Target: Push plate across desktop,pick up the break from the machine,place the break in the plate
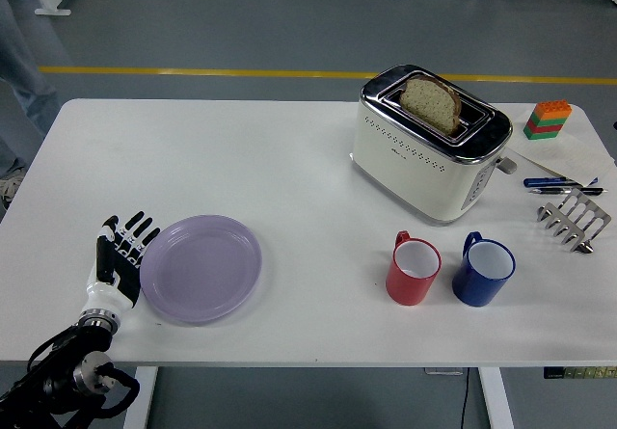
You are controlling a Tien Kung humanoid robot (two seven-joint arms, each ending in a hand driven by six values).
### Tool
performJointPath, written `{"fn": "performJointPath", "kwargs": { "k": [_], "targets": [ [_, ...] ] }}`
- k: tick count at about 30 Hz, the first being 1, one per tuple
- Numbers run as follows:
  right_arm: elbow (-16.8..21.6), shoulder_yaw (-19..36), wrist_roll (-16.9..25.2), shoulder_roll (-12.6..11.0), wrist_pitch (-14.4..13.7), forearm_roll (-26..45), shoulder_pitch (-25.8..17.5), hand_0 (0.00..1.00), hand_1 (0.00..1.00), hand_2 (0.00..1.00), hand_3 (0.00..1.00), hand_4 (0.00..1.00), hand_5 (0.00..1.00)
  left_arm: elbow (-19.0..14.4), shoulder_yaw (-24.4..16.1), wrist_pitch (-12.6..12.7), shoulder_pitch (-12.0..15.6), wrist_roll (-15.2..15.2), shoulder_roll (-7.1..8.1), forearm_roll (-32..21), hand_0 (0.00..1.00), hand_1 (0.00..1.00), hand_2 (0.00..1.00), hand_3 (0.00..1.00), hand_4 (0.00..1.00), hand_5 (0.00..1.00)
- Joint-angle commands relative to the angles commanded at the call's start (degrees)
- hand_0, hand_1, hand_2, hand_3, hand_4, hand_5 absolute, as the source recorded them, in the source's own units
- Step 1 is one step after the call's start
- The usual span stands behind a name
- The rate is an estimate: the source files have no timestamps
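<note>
— Any writing readable?

— None I can make out. The table (289, 159) has open room between the toaster (429, 145), with bread (431, 102) standing in its slot, and the plate (201, 268) near the front edge.

— The hand?

— My left hand (120, 260) is flat, fingers straight, against the plate's left rim; its arm is cut off below.

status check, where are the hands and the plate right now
Left hand open, flat against purple plate left rim; right hand not in view. Bread slice upright in toaster. Red mug and blue mug stand right of plate.
</note>
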Motion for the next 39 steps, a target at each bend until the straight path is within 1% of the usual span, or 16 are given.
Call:
{"fn": "performJointPath", "kwargs": {
  "k": [19, 23, 32, 35, 39],
  "targets": [
    [0.06, 0.1, 0.03, -0.05, -0.07, 0.08, 0.21, 0.732, 0.696, 0.693, 0.643, 0.503, 0.229, 0.64, 4.09, -0.65, -2.09, 0.06, -1.13, -2.45, 0.795, 0.795, 0.816, 0.758, 0.581, 0.998],
    [0.05, 0.04, 0.0, 0.1, -0.03, 0.03, 0.31, 0.732, 0.696, 0.693, 0.643, 0.503, 0.229, 1.16, 4.97, -0.99, -2.88, 0.14, -1.74, -3.58, 0.795, 0.795, 0.816, 0.758, 0.581, 0.998],
    [0.03, 0.04, 0.02, 0.13, -0.04, 0.05, 0.35, 0.73, 0.696, 0.692, 0.643, 0.503, 0.229, 1.84, 6.31, -1.56, -4.17, 0.19, -2.43, -5.26, 0.793, 0.794, 0.816, 0.758, 0.579, 0.998],
    [0.03, 0.07, 0.02, 0.14, -0.04, 0.06, 0.42, 0.73, 0.696, 0.692, 0.643, 0.503, 0.229, 2.41, 7.0, -1.8, -4.79, 0.26, -2.7, -6.04, 0.793, 0.794, 0.816, 0.758, 0.579, 0.998],
    [0.05, 0.09, 0.01, 0.04, -0.05, 0.19, 0.6, 0.731, 0.695, 0.693, 0.643, 0.503, 0.228, 3.38, 8.31, -2.48, -5.85, 0.39, -3.16, -8.75, 0.795, 0.794, 0.815, 0.758, 0.578, 0.998]
  ]
}}
